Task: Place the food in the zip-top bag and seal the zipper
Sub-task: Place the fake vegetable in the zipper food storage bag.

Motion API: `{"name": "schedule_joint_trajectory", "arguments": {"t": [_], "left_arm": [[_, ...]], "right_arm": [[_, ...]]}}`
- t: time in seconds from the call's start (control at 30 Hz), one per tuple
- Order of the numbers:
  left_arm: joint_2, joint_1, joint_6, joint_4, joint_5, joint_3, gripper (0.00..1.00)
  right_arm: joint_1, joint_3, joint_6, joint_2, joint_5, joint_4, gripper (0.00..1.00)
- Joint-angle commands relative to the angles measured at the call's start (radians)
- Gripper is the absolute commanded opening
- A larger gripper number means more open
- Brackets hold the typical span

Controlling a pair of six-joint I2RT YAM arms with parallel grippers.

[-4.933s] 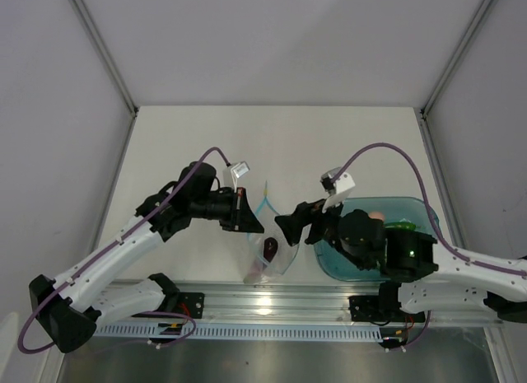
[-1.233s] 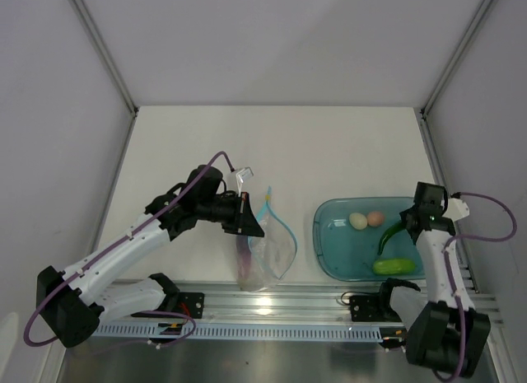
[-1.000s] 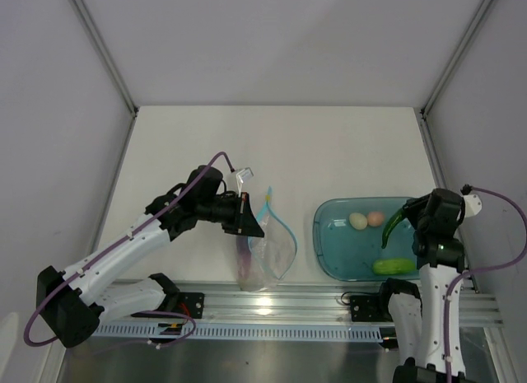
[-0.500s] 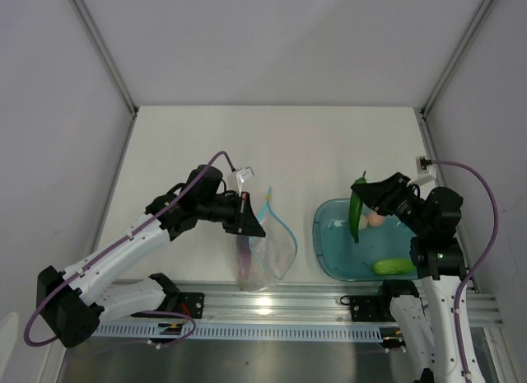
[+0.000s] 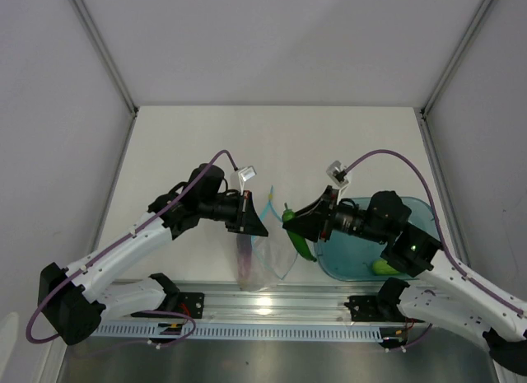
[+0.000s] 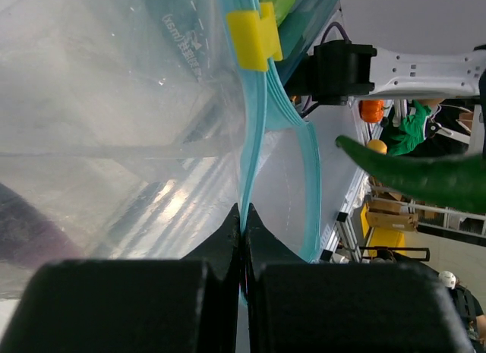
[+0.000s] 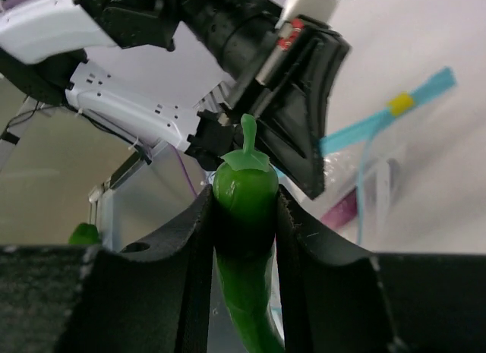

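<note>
The right gripper [image 7: 244,209], clamped on the dark green toy pepper [image 5: 303,245] beside the clear crinkly zip-top bag [image 5: 276,253], may miss its narrow mouth, since the left gripper [image 6: 243,218] pinches only one light blue zipper strip [image 6: 252,140].

Lab test cell: white walls [image 5: 247,37], aluminium rail [image 5: 272,302].

Overhead view looks down; both close wrist views face each other, sharing the pepper [image 7: 244,193].
</note>
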Motion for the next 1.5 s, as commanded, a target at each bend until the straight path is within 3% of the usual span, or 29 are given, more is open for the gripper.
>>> {"name": "schedule_joint_trajectory", "arguments": {"t": [0.0,0.17,0.43,0.7,1.47], "left_arm": [[-0.002,-0.006,-0.014,0.033,0.029,0.015,0.01],[-0.011,-0.006,-0.018,0.03,0.033,0.009,0.01],[-0.031,-0.006,-0.026,0.037,0.038,-0.001,0.01],[-0.031,-0.006,-0.03,0.048,0.041,-0.013,0.01],[-0.054,-0.005,-0.018,0.019,0.018,0.021,0.01]], "right_arm": [[0.122,0.055,-0.089,0.053,0.177,0.181,0.0],[0.292,0.058,-0.143,0.107,0.415,0.297,0.0],[0.334,-0.004,-0.091,0.133,0.604,0.447,0.0],[0.337,0.006,-0.073,0.15,0.601,0.459,0.0],[0.437,-0.2,-0.013,0.099,0.717,0.386,0.0]]}}
